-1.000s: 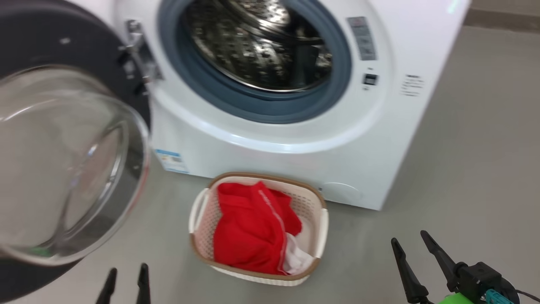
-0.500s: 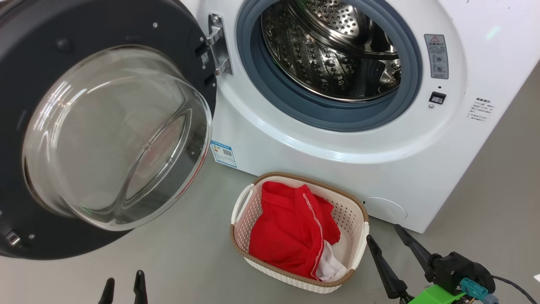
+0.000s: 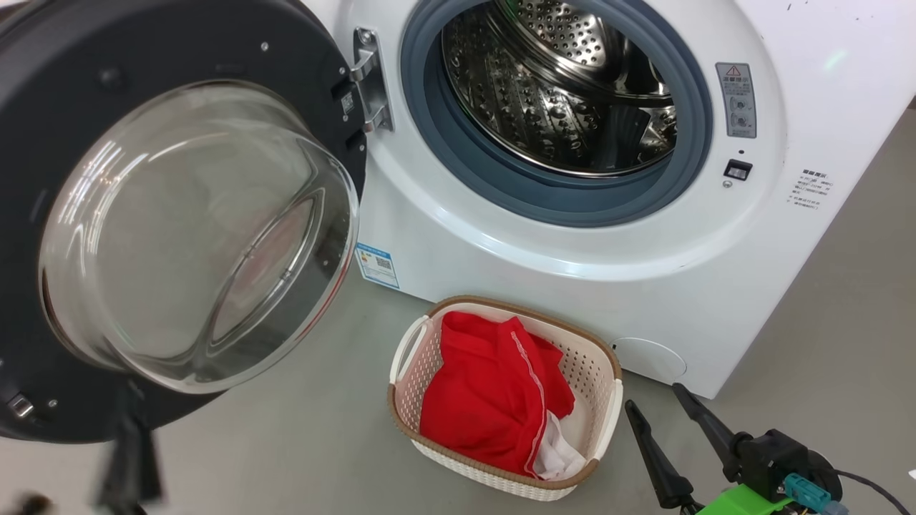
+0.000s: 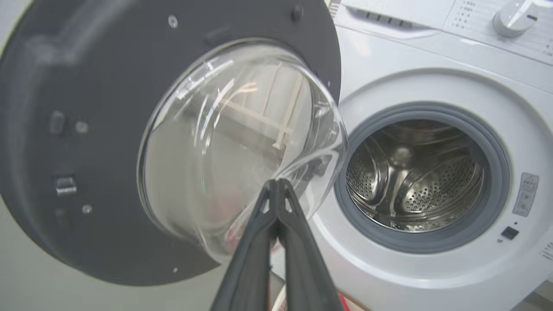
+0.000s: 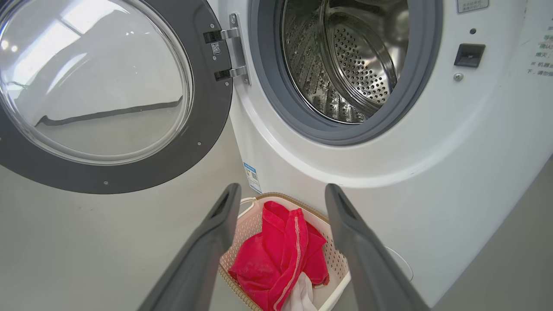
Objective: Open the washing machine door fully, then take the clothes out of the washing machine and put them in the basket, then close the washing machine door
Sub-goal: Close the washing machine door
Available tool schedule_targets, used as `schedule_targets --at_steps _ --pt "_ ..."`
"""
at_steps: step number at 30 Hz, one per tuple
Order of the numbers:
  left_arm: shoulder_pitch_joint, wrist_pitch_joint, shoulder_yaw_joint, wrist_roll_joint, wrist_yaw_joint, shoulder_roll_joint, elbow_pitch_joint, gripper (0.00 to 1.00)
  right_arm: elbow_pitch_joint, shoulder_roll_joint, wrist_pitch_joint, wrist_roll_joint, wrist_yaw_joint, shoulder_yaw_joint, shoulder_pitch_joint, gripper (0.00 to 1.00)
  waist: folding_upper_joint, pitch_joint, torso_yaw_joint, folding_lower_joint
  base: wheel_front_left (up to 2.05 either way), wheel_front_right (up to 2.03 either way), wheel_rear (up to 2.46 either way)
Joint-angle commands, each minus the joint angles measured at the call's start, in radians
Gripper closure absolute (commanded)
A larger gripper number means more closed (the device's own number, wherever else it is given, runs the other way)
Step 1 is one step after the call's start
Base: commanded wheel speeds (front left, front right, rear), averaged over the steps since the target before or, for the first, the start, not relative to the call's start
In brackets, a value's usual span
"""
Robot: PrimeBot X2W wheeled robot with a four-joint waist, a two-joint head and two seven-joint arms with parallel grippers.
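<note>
Already the soft red, white-trimmed clothes (image 3: 494,400) lie heaped in the cream perforated plastic basket (image 3: 588,368), which stands on the grey floor (image 3: 286,443) close before the white front-loading washing machine (image 3: 544,279). Its round, dark grey, glass-bowled door (image 3: 43,143) hangs wide open beside the perforated steel drum (image 3: 558,93). The left wrist view adds the pale control dial (image 4: 514,19) up top. The left gripper (image 4: 276,190) has its fingers pressed together before the glass, holding nothing; the right gripper (image 3: 653,395) is spread wide, empty, just beside the basket.
</note>
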Motion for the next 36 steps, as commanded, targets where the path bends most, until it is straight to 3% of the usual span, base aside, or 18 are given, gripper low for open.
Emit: schedule_targets --at_steps 1,5,9,13,17,22,23,28,32,36 --pt "-0.101 -0.008 0.085 0.042 -0.020 0.009 -0.088 1.00 -0.024 0.000 -0.007 0.004 0.006 0.015 -0.002 0.00 -0.0001 -0.003 -0.001 0.0000 0.00 0.00 0.00" --pt "-0.234 -0.008 0.201 0.117 -0.044 0.041 -0.212 1.00 -0.031 0.011 -0.007 0.001 0.006 0.004 0.009 0.00 -0.0001 -0.002 -0.004 0.0000 0.00 0.00 0.00" --pt "-0.404 -0.008 0.270 0.021 -0.048 0.141 -0.225 1.00 -0.039 0.019 -0.007 -0.006 0.006 -0.019 0.016 0.00 -0.0001 0.006 -0.003 0.0000 0.00 0.00 0.00" --pt "-0.563 -0.008 0.322 -0.097 -0.049 0.298 -0.102 1.00 -0.047 0.027 -0.007 -0.014 0.006 -0.042 0.021 0.00 -0.0001 0.014 -0.001 0.0000 0.00 0.00 0.00" --pt "-0.697 0.026 0.360 -0.253 -0.049 0.414 0.166 1.00 -0.061 0.034 -0.007 -0.023 0.006 -0.069 0.029 0.00 -0.0001 0.024 -0.001 0.0000 0.00 0.00 0.00" --pt "-0.805 0.224 0.339 -0.348 -0.049 0.536 0.504 1.00 -0.070 0.039 -0.007 -0.033 0.006 -0.083 0.031 0.00 -0.0001 0.046 -0.006 0.0000 0.00 0.00 0.00" --pt "-0.805 0.224 0.339 -0.348 -0.049 0.536 0.504 1.00 -0.070 0.039 -0.007 -0.033 0.006 -0.083 0.031 0.00 -0.0001 0.046 -0.006 0.0000 0.00 0.00 0.00" --pt "-0.885 0.489 0.260 -0.413 -0.049 0.587 0.728 1.00 -0.068 0.041 -0.007 -0.038 0.006 -0.087 0.027 0.00 -0.0001 0.057 -0.005 0.0000 0.00 0.00 0.00" --pt "-0.901 0.659 0.197 -0.493 -0.049 0.610 0.768 1.00 -0.065 0.040 -0.007 -0.037 0.006 -0.082 0.018 0.00 -0.0001 0.063 -0.007 0.0000 0.00 0.00 0.00" --pt "-0.881 0.754 0.151 -0.551 -0.049 0.632 0.767 1.00 -0.066 0.034 -0.007 -0.037 0.006 -0.082 0.011 0.00 -0.0001 0.065 -0.012 0.0000 0.00 0.00 0.00"
